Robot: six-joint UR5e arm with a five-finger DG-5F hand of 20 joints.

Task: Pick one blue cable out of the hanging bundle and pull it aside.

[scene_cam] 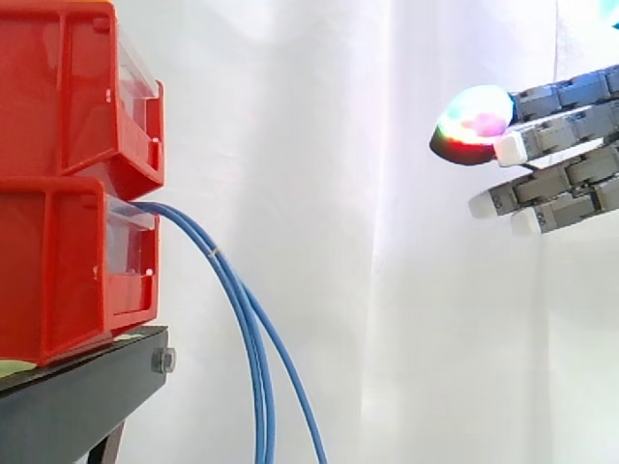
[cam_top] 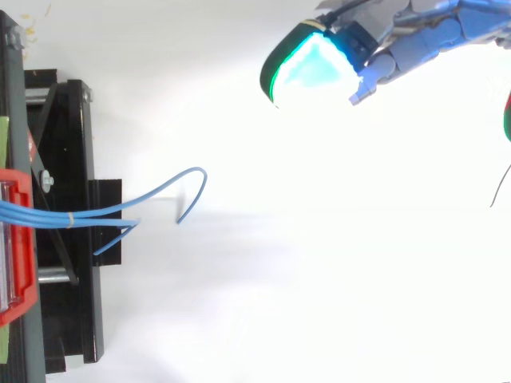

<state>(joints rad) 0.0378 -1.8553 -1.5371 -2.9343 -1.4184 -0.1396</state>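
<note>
My hand [scene_cam: 571,179] is matt grey plastic, its fingertip pad [scene_cam: 474,116] smooth and glossy. The red bins [scene_cam: 68,193] are shiny moulded plastic with clear fronts. Under the bins, the black stand [scene_cam: 77,406] looks like matt metal. From the bins hang smooth plastic-sheathed blue cables [scene_cam: 253,338]; behind them, a soft white cloth curtain [scene_cam: 387,319].

Hand [scene_cam: 566,159]: enters from the right edge of the side view, high up. Fingers [scene_cam: 561,184] are stretched almost level, tips toward the view's left, stacked one above another and slightly spread, with nothing held between them. Leading fingertip pad [scene_cam: 474,116]: thick, glowing green, magenta and red. From above, the hand [cam_top: 415,40] sits at the upper right, angled down-left, its foremost pad [cam_top: 313,70] shining cyan.
</note>
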